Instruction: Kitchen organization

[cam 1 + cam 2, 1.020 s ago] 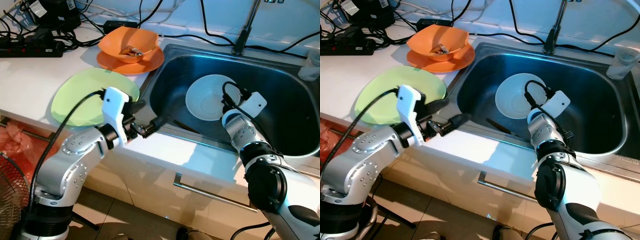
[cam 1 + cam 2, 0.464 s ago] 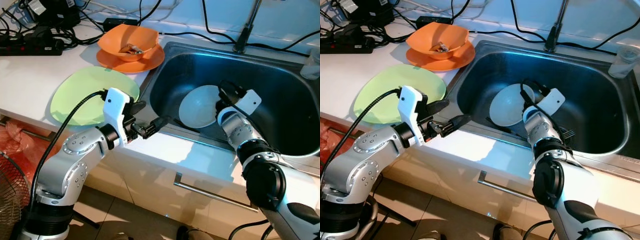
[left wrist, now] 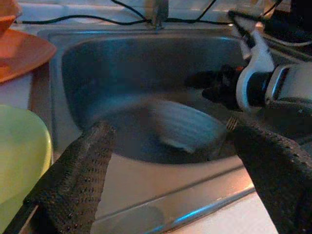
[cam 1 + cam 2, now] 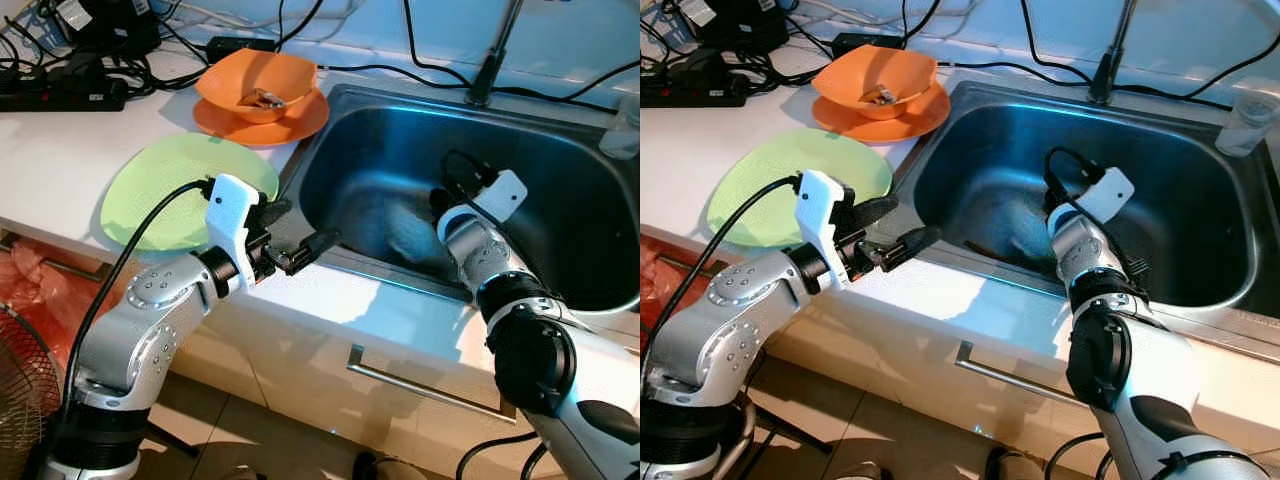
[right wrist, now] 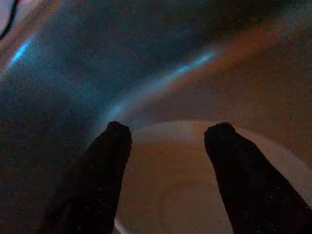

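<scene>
White plate (image 5: 195,195) lies in the sink (image 4: 560,160), blurred from the head, sharper between the right tool (image 5: 168,134) fingers, spread apart. Left tool (image 4: 300,235), fingers apart, hovers over the worktop (image 4: 60,150) edge.

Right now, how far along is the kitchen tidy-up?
Seemingly done: the green plate and the orange bowl on its orange plate sit on the counter. In hand: the open right gripper is at the blurred white plate in the sink; the left gripper hovers open at the sink's front edge. Left: getting that plate out.
</scene>
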Controlling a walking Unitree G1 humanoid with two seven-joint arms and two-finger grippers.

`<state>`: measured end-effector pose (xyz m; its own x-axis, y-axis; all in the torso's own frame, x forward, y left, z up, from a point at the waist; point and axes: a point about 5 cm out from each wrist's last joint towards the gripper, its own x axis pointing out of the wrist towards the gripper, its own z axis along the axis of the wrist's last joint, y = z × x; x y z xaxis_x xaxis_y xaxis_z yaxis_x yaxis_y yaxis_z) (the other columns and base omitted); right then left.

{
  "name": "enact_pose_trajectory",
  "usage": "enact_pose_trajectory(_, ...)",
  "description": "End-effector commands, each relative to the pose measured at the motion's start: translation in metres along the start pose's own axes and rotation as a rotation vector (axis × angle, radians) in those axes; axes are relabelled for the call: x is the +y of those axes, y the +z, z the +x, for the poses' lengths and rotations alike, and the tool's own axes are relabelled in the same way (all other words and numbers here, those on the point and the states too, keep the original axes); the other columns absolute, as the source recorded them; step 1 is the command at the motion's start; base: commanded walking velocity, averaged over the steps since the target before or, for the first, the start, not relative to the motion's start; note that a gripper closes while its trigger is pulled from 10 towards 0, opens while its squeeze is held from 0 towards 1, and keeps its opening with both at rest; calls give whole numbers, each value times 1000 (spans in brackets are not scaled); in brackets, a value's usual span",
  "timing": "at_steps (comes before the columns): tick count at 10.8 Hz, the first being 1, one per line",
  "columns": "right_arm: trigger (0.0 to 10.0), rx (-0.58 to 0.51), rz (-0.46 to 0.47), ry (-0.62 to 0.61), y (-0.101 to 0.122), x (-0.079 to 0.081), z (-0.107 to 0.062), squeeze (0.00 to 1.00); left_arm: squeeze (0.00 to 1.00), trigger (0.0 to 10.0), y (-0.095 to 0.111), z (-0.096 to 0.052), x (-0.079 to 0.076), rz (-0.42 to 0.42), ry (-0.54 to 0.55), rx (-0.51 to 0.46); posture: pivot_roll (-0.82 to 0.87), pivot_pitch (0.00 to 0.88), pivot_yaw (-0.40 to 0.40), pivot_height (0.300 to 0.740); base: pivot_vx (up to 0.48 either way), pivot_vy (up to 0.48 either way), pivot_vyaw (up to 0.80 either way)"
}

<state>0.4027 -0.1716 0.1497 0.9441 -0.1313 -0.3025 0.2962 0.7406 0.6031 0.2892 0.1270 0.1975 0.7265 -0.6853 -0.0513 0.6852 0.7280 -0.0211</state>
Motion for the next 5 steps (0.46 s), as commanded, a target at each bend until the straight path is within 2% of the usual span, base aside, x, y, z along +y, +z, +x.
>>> enact_pose_trajectory(1, 10000, -69, -48, 41, 16, 11, 0, 1000, 0, 10000, 3, 1, 1, 16, 11, -14, 109, 100, -26, 740, 0, 0, 0)
enact_pose_trajectory(3, 10000, -157, -221, 99, 27, 20, -2, 1000, 0, 10000, 8, 1, 10, 35, 98, -50, 102, 92, -38, 740, 0, 0, 0)
enact_pose_trajectory(4, 10000, -182, -248, 116, 29, 21, -2, 1000, 0, 10000, 10, 1, 13, 48, 129, -63, 98, 89, -42, 740, 0, 0, 0)
enact_pose_trajectory(5, 10000, -205, -271, 156, 33, 23, -4, 1000, 0, 10000, 11, -2, 21, 76, 216, -60, 94, 81, -48, 740, 0, 0, 0)
